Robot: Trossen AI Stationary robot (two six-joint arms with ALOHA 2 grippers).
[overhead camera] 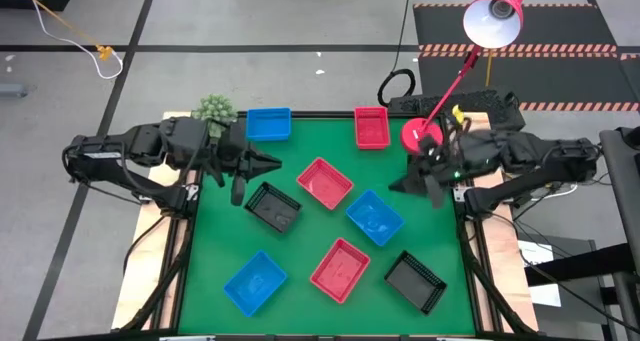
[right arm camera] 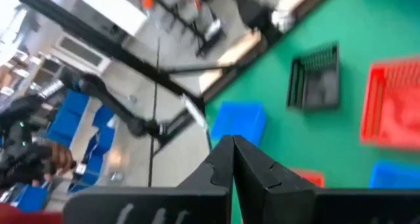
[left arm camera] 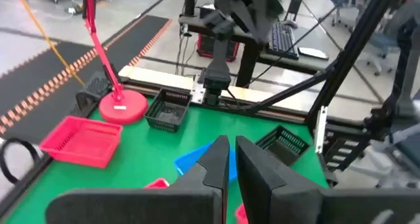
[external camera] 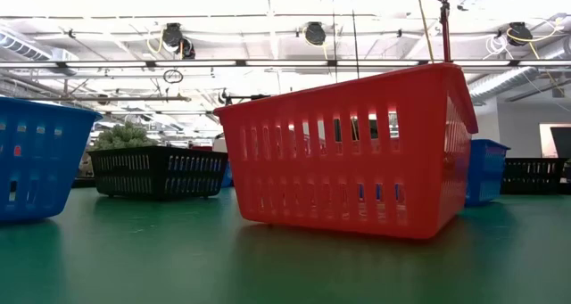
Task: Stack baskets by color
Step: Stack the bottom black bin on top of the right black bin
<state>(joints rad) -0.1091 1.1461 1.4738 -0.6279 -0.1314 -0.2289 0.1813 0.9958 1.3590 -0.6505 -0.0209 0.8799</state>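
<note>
Nine baskets (overhead camera: 325, 182) scattered singly over the green mat (overhead camera: 300, 311), none stacked: blue, red and black, no readable label or writing on any. Left gripper (overhead camera: 272, 163) hovering near the back left above the mat, fingers almost together and grasping nothing. Right gripper (overhead camera: 400, 184) by the red lamp base (overhead camera: 415, 133) at the right edge, clenched and empty.

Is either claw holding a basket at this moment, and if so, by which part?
Nothing is held. The left claw hangs shut over the mat's left side, the right claw shut at the right, both clear of the baskets.
</note>
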